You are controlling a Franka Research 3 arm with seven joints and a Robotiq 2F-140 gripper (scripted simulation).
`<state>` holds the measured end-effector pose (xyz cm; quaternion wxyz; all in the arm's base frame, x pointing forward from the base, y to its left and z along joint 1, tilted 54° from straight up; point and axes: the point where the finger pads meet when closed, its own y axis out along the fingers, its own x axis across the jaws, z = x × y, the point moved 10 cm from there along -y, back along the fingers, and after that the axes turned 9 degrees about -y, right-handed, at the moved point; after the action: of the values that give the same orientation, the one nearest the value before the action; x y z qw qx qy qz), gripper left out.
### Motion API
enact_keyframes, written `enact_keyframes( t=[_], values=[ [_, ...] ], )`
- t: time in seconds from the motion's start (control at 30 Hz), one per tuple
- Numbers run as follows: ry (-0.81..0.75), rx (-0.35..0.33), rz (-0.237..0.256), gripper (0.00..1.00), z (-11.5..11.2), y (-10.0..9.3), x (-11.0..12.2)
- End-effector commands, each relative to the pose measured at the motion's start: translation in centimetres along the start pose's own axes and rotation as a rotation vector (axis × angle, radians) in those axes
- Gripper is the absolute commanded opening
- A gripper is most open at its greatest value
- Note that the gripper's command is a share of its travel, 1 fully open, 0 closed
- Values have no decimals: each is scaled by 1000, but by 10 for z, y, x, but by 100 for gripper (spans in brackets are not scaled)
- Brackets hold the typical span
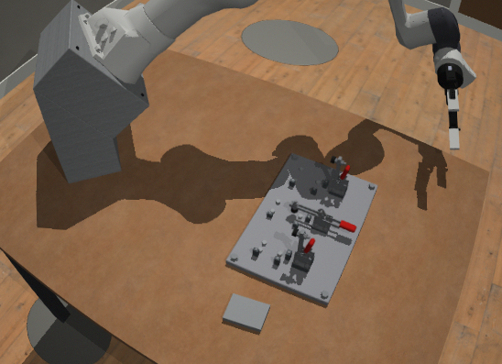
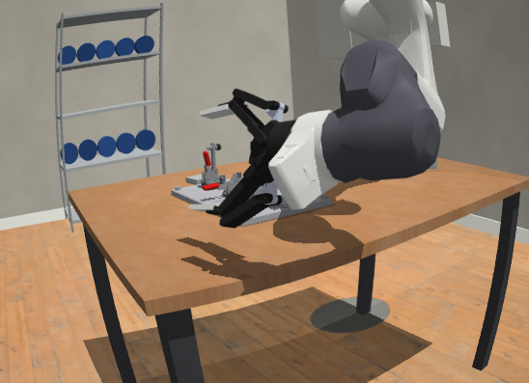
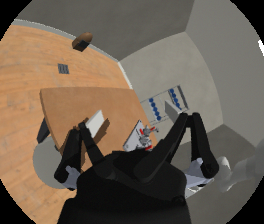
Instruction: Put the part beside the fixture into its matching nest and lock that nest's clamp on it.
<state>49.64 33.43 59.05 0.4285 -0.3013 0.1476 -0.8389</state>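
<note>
The grey fixture plate (image 1: 302, 225) lies on the brown table and carries three nests with red-handled clamps. The far clamp's handle (image 1: 344, 171) and the near clamp's handle (image 1: 310, 244) stand up. The middle clamp's handle (image 1: 348, 226) lies flat. The part, a flat grey block (image 1: 246, 312), lies on the table just off the plate's near end. My gripper (image 1: 453, 133) hangs high over the table's far right edge, away from the plate and the part, open and empty. In the exterior view my gripper (image 2: 212, 161) spreads wide in front of the fixture (image 2: 205, 192) and hides much of it.
A large grey block (image 1: 82, 110) holding the arm's base stands on the table's left. A shelf with blue cylinders (image 2: 108, 106) stands by the wall behind the table. A round grey disc (image 1: 289, 41) lies on the floor beyond.
</note>
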Motion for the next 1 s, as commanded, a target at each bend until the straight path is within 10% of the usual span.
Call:
enact_keyframes(
  t=[0.0, 0.2, 0.23, 0.8, 0.83, 0.97],
  values=[
    [-23, -7, 6, 100, -2, -1, -1],
    [-23, -7, 6, 100, -2, -1, -1],
    [-28, -107, -10, 100, -2, 31, 13],
    [-28, -107, -10, 100, -2, 31, 13],
    [-28, -206, -19, 100, -3, 62, 28],
    [-28, -206, -19, 100, -3, 62, 28]
  ],
)
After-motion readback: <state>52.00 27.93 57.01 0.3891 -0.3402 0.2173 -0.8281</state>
